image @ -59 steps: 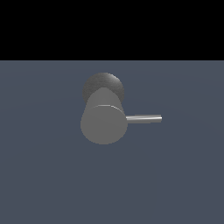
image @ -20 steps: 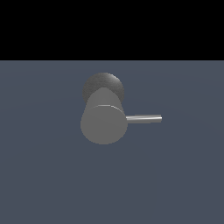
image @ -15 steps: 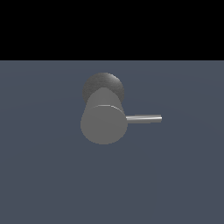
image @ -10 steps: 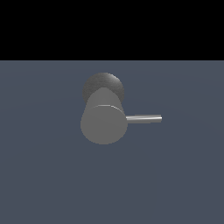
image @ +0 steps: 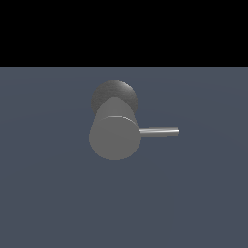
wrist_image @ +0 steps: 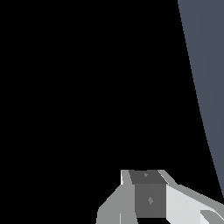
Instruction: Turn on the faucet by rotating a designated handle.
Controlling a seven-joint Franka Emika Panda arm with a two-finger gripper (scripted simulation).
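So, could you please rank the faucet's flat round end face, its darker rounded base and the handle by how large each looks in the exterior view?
1. Flat round end face: largest, though nearest the camera.
2. Darker rounded base: smaller, but partly hidden behind the faucet body, so unsure.
3. Handle: clearly smallest, a slim rod.

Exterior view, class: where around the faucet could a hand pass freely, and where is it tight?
The grey floor is bare to the view's left of the faucet, and below it. It is tight on the view's right, where the handle sticks out.
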